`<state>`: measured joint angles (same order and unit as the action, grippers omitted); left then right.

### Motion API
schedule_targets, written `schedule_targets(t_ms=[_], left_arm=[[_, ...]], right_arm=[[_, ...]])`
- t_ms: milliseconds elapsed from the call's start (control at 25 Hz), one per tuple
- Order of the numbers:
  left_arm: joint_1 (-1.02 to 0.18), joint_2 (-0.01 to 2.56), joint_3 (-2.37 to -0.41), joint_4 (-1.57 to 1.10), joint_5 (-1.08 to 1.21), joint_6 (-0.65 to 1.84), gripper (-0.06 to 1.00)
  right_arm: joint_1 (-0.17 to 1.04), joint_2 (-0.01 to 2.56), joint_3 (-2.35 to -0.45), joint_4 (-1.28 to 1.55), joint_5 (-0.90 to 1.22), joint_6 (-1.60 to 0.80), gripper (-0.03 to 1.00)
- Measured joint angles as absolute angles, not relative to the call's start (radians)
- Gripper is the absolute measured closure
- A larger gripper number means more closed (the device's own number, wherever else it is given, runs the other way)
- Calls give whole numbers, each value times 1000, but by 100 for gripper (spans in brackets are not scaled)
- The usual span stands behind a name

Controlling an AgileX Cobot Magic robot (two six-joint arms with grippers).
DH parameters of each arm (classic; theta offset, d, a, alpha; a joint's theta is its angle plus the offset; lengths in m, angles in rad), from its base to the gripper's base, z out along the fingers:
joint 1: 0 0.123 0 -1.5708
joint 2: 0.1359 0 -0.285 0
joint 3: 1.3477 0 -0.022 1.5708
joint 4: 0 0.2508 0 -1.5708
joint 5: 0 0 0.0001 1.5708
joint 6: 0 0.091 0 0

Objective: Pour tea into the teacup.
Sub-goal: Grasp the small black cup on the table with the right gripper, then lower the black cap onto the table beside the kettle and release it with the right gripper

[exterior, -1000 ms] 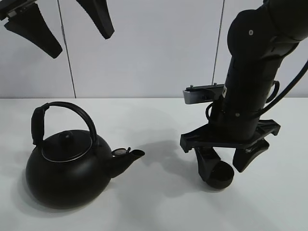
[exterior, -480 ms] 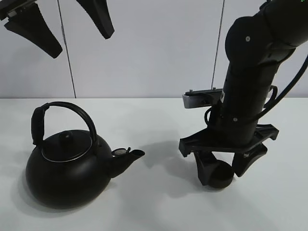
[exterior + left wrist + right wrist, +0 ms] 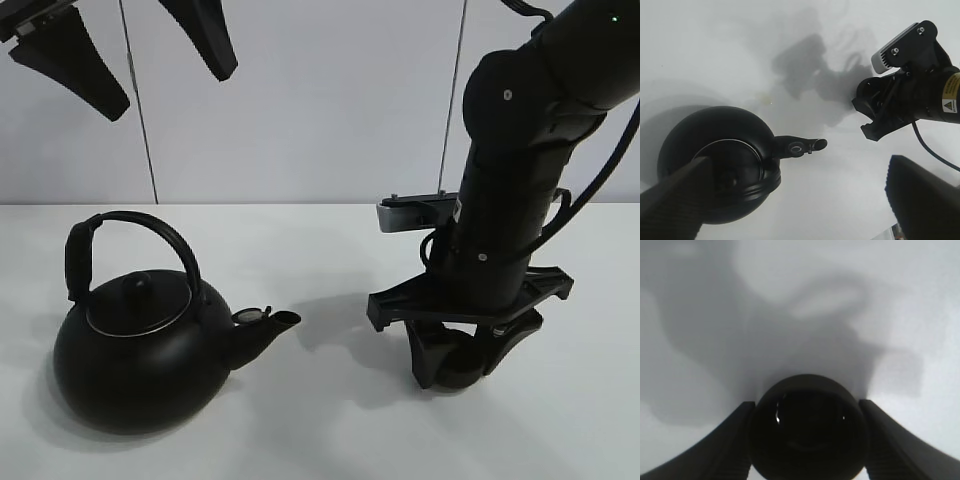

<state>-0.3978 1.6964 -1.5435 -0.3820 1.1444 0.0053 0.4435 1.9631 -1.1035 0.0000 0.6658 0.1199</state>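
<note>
The white table [image 3: 330, 440] carries the big black kettle [image 3: 140, 365], upright, its spout [image 3: 283, 320] turned toward the right gripper [image 3: 463, 362]. Beyond that spout and well apart from it, this gripper reaches down, its jaws pinching the small teacup [image 3: 807, 435] from both sides, probably to bring it within pouring range. High above the kettle the left gripper [image 3: 170, 88] hangs with jaws spread wide, likely kept ready for the arched handle [image 3: 150, 225].
</note>
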Motion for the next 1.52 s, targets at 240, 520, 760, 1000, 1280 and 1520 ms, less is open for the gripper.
schedule_targets(t_ms=[240,520,760,1000,1280,1520], left_arm=[[-398,1696,-1543,-382,1142,5,28],[-398,1696,-1543,-382,1128,0,28],[-398,1696,-1543,-382,1127,5,28],[-398,1696,-1543,-382,1126,5,28],[-398,1696,-1543,-382,1126,5,28],[-398,1696,-1543,-382,1125,5,28]], right_arm=[[486,1961,-1125,24,667,109,57],[573,1960,-1141,31,662,108,57],[610,1984,-1141,40,644,107,57],[610,1994,-1142,42,631,107,57],[610,2002,-1147,39,628,108,57],[610,2006,-1147,37,628,108,55]])
